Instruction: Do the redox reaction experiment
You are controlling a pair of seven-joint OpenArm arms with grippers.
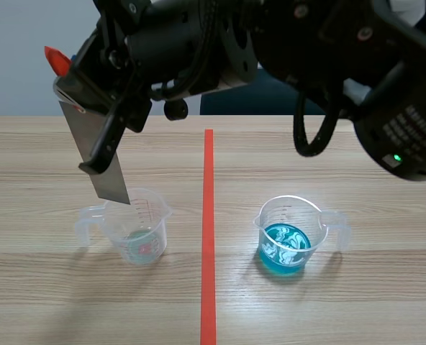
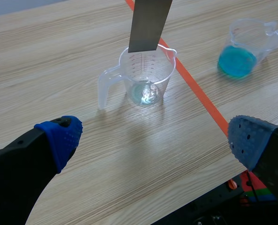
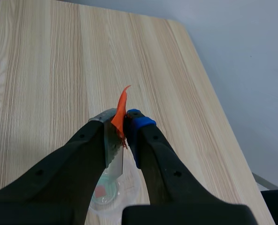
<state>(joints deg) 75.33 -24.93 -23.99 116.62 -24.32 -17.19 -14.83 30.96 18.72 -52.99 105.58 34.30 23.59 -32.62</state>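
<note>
We take this to be the dipping step: the right gripper [image 3: 122, 122] pinches the strip [image 1: 101, 154] near its upper end, with both pads pressed against the metal and an orange tag sticking out just past the fingertips. The strip hangs tilted over the clear cup [image 1: 137, 226], left of the tape line. Its lower end is about level with the rim and, as far as we can tell, not yet in the shallow clear liquid at the bottom. The blue cup [image 1: 288, 233] stands well apart on the other side of the line, untouched. The left gripper [image 2: 148, 136] hangs low on the near side of the clear cup, its fingers spread wide and holding nothing. We judge the next move to be a straight descent through the mouth until the end is wetted. The pinch should stay firm and the strip should keep off the wall, since so light a cup would shift or tip at a nudge. If the blue solution is the target, the strip must first be carried across the line.
</note>
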